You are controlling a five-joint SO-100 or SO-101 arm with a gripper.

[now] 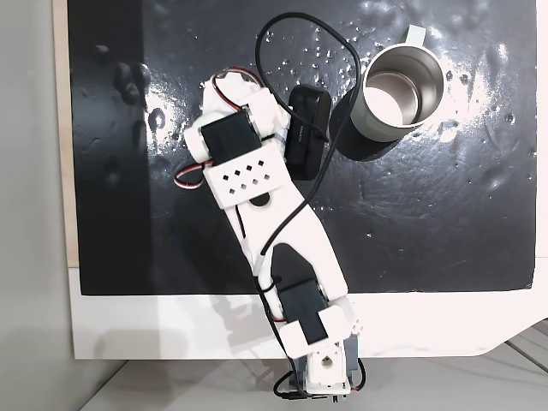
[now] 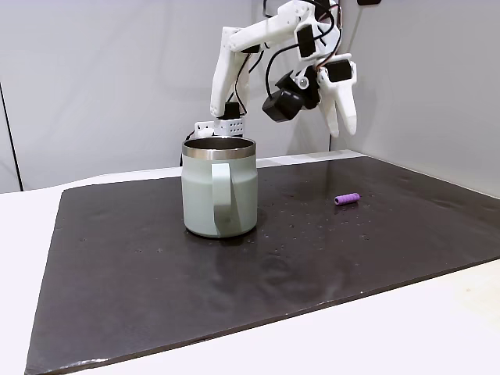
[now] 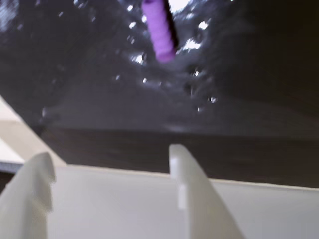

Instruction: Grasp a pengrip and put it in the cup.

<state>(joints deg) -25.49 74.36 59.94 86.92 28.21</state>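
The purple pengrip (image 2: 347,199) lies on its side on the black mat, well to the right of the cup (image 2: 220,187) in a fixed view. My gripper (image 2: 342,131) hangs high above the mat, fingers pointing down, roughly over the pengrip and apart from it. In the wrist view the pengrip (image 3: 160,30) sits near the top edge, and the gripper (image 3: 109,159) is open with nothing between its white fingers. From above, the steel cup (image 1: 394,94) stands upright at the upper right with its pale inside showing, and the arm (image 1: 257,180) covers the pengrip.
The black mat (image 1: 445,223) covers most of the white table (image 1: 171,325). Its surface is glossy with small bright specks. A black cable (image 1: 295,26) loops from the arm towards the cup. Grey walls (image 2: 94,78) stand behind the table.
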